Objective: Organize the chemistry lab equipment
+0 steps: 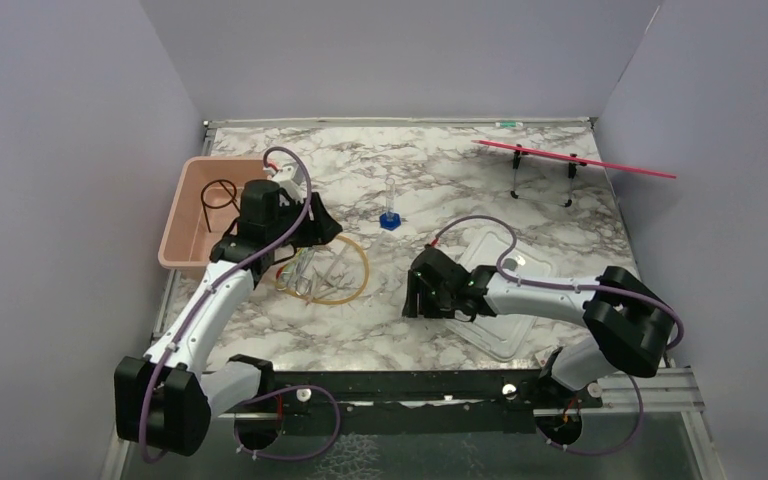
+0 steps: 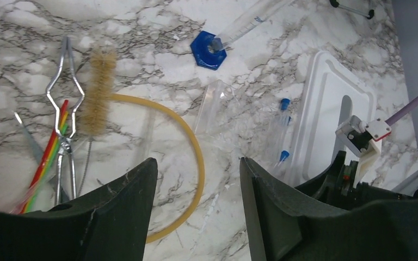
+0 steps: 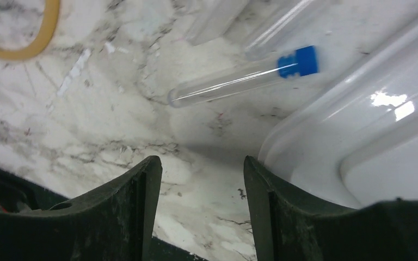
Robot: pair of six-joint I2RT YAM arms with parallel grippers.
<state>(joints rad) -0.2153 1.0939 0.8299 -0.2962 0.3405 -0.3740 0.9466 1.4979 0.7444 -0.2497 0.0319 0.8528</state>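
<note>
The amber tubing loop (image 1: 356, 283) lies on the marble to the right of the pink tub (image 1: 182, 222), with the metal tongs (image 2: 65, 81) and a bristle brush (image 2: 98, 89) at its left side. My left gripper (image 2: 196, 163) is open and empty, hovering over the loop (image 2: 198, 157). The black wire ring (image 1: 219, 195) lies inside the tub. The blue-based vial (image 1: 390, 216) stands mid-table. Clear blue-capped tubes (image 2: 283, 130) lie beside the white lid (image 1: 505, 305). My right gripper (image 3: 201, 163) is open and empty, low over the marble just short of one tube (image 3: 239, 80).
Coloured strips (image 2: 49, 155) lie beside the tongs. A red bar on black legs (image 1: 570, 160) stands at the back right. The white lid's edge (image 3: 359, 125) is close to my right finger. Grey walls enclose the table on three sides.
</note>
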